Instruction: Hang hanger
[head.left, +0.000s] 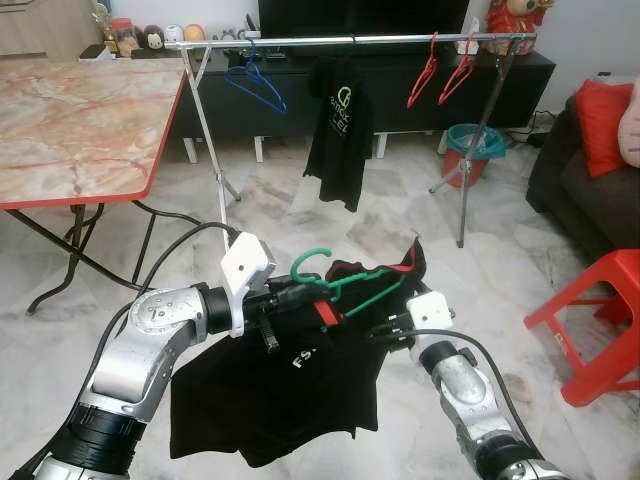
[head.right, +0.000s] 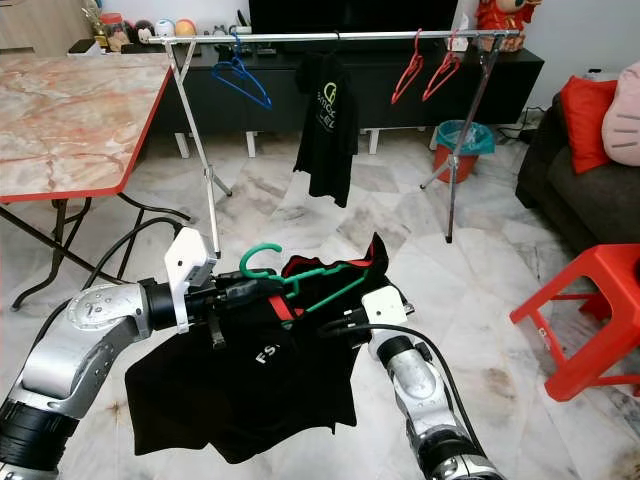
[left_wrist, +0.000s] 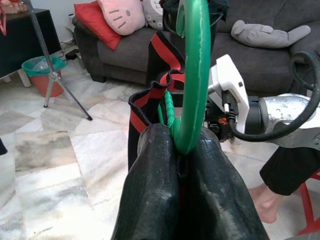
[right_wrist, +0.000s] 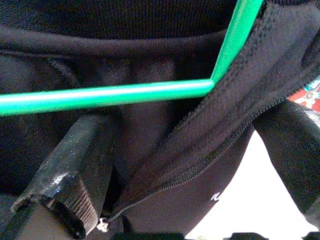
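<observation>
A green hanger (head.left: 338, 284) carries a black T-shirt (head.left: 270, 390) with a red collar, which droops low in front of me. My left gripper (head.left: 298, 293) is shut on the hanger's neck just below the hook; in the left wrist view both fingers (left_wrist: 150, 200) press against the green wire. My right gripper (head.left: 381, 332) is at the shirt's right shoulder, open, with the fabric seam (right_wrist: 210, 145) and the hanger's corner (right_wrist: 212, 85) between its spread fingers. The clothes rack rail (head.left: 350, 41) stands across the room, well beyond both grippers.
On the rail hang a blue hanger (head.left: 255, 85), another black shirt (head.left: 338, 130) and two red hangers (head.left: 440, 72). A marble table (head.left: 80, 120) is at the left. A red stool (head.left: 605, 320) and dark sofa (head.left: 575, 190) are at the right. A person's bare foot (left_wrist: 262, 204) is nearby.
</observation>
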